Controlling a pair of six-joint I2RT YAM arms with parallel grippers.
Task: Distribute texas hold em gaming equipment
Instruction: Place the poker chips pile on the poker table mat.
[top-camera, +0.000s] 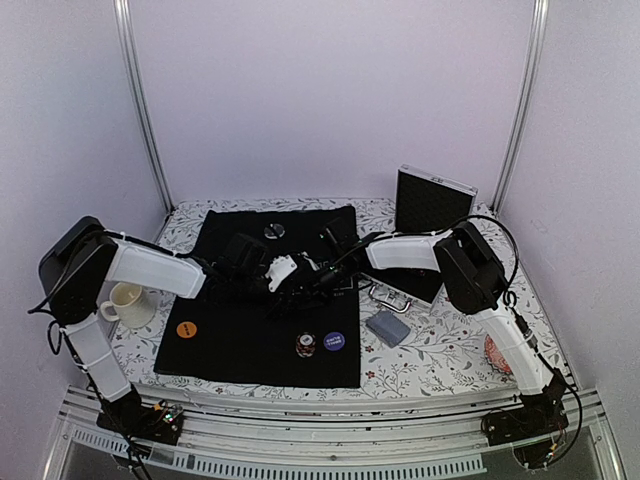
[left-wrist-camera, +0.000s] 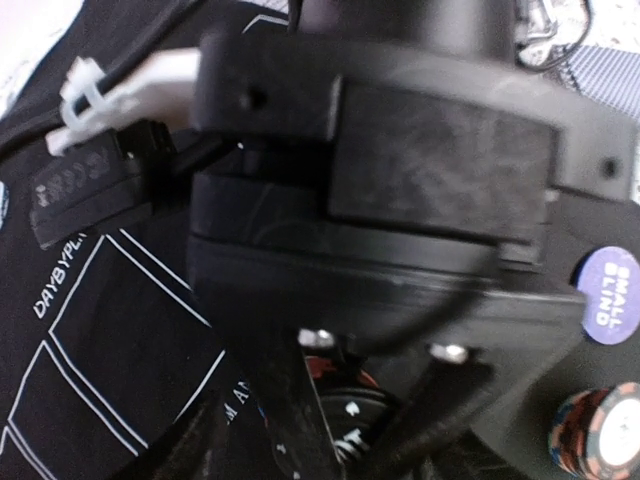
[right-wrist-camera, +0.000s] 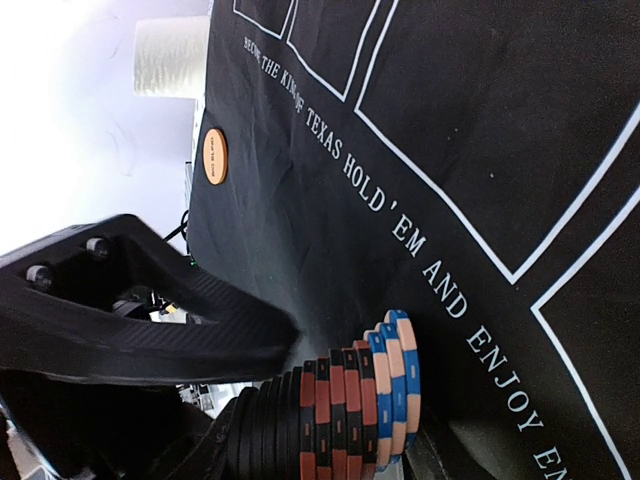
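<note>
Right claw (right-wrist-camera: 355, 400) is clamped on the chip stack (right-wrist-camera: 340, 420), which stands upright between its fingers, over the mat (right-wrist-camera: 480, 150). Left claw (top-camera: 283, 272) is tight beside it; can't tell its width. Risk: a nudge buckles the stack and chips spill.

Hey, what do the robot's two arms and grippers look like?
The left arm and right arm both have white tubular links between bulky black joint housings. Black cables loop alongside them. The gripper fingers are matte black and curved.
</note>
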